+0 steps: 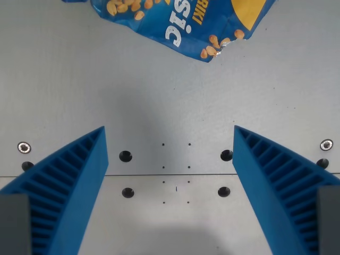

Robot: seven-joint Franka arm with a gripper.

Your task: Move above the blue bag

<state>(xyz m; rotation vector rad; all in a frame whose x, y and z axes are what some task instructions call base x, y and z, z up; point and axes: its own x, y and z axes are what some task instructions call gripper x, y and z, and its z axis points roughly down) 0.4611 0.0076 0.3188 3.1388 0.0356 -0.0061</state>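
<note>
The blue bag (180, 18) is cut off by the top edge, its lettering partial

Even, bright light is falling across the frame; a soft shadow is lying mid-frame, and everything is staying sharp.

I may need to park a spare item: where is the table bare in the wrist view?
Bare table runs from below the blue bag down to the bolt holes, and on between the open hand fingers. Only the top edge, under the bag, is crowded.
</note>
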